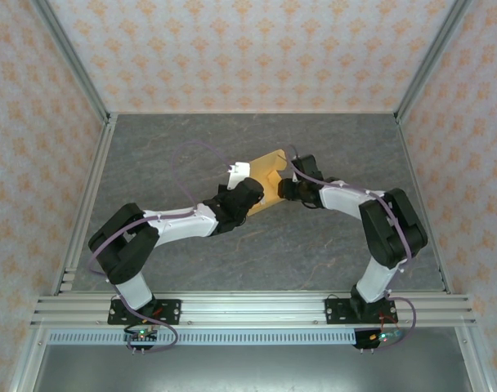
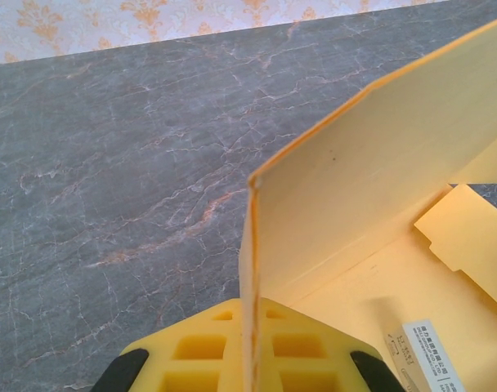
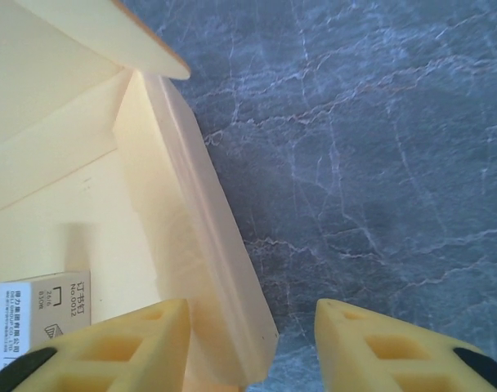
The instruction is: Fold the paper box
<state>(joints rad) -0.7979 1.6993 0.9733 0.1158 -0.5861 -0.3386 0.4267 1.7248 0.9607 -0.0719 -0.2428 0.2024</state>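
Observation:
The paper box [image 1: 270, 174] is light orange-tan card lying partly folded at mid-table between both arms. My left gripper [image 1: 247, 196] is shut on one raised wall of the box [image 2: 371, 163]; in the left wrist view that wall runs edge-on between my yellow fingers [image 2: 191, 351], the left gripper [image 2: 252, 331] pinching it. My right gripper [image 1: 286, 189] stands open at the box's right side. In the right wrist view a folded, upright side wall [image 3: 195, 245] rises between the fingers of the right gripper [image 3: 252, 331], close to the left finger [image 3: 126, 343] and apart from the right one.
A small white printed box of staples lies on the paper box's floor [image 3: 40, 314]. The grey marbled tabletop [image 1: 175, 155] spreads around the box. Patterned walls and metal frame rails [image 1: 93, 196] enclose the table on three sides.

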